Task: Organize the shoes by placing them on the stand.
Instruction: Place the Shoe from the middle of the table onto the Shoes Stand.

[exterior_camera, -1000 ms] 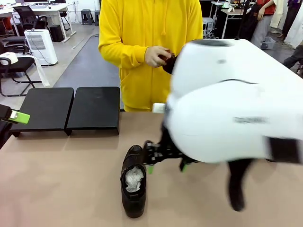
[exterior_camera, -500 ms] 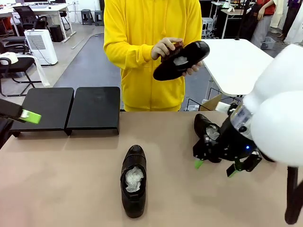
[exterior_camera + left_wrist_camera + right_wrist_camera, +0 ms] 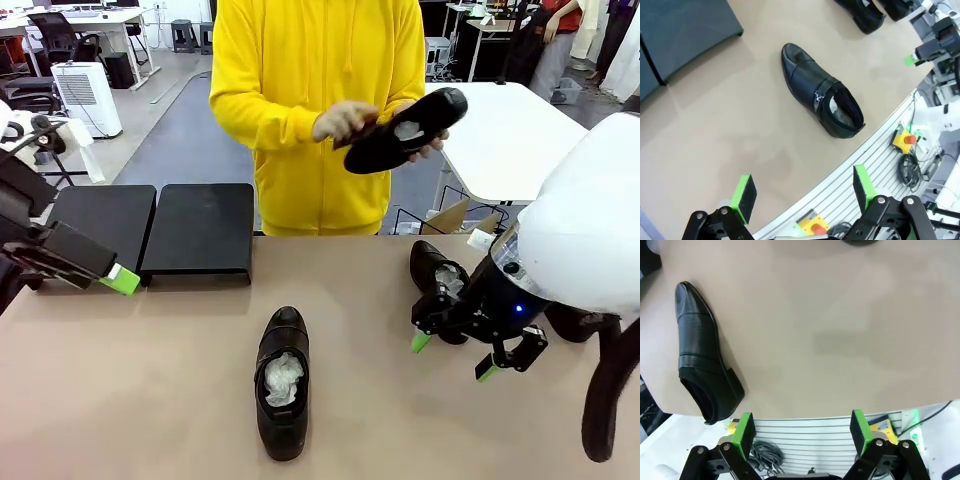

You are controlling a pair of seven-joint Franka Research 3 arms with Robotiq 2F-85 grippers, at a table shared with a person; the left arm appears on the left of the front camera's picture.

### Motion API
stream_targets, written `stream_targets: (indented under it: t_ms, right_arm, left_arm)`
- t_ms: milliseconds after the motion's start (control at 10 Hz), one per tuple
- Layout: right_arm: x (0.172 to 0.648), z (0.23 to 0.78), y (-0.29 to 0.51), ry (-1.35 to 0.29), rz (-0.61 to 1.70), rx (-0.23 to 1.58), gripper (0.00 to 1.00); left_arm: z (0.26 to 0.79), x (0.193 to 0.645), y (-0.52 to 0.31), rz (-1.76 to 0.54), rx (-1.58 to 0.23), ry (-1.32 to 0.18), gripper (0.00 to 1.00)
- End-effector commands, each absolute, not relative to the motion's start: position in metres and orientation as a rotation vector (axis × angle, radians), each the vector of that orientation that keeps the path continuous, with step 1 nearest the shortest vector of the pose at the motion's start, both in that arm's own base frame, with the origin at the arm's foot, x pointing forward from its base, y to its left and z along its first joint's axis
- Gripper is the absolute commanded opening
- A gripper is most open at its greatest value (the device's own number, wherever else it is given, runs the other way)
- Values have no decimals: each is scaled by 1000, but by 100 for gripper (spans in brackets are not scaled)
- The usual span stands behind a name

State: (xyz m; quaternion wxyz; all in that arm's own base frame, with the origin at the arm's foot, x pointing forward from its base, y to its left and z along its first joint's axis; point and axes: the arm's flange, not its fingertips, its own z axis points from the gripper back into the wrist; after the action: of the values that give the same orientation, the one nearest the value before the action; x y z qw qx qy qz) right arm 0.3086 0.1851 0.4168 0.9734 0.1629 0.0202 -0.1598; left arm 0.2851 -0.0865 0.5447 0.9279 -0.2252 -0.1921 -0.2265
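No legible text (labels or numbers)

Black shoe (image 3: 282,383) mid-table, shoe (image 3: 437,270) right, shoe (image 3: 405,130) held aloft; stand (image 3: 200,228) far-left.

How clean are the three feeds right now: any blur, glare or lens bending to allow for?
Front view: even light, the middle shoe is sharp; the person's hand on the raised shoe looks slightly smeared. Left wrist view: wide-angle lens bows the table edge; the middle shoe is crisp with a mild sheen. Right wrist view: same bowing, soft shadows, no glare.
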Motion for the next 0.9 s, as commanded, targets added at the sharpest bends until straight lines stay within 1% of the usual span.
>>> stream_targets:
  t_ms: [0,100,200,400,500,600,700,800]
  right_arm:
    - [307,423,183,21,-305,316,100]
    - [307,423,183,21,-305,316,100]
    - [307,423,183,21,-305,316,100]
    - [307,423,183,21,-305,316,100]
    - [307,423,183,21,-305,316,100]
    - [307,423,183,21,-305,316,100]
    - [307,423,183,21,-305,316,100]
    - [307,423,183,21,-305,316,100]
  left_arm:
    - [542,295,-72,-478,-479,-429,100]
    - [545,285,-86,-464,-462,-394,100]
    - [533,278,-109,-401,-458,-390,100]
    - [508,260,-183,-220,-475,-348,100]
    - [499,251,-212,-166,-445,-306,100]
    - [490,246,-234,-81,-379,-326,100]
    - [482,241,-246,5,-388,-369,100]
    - [477,237,-254,11,-358,-389,100]
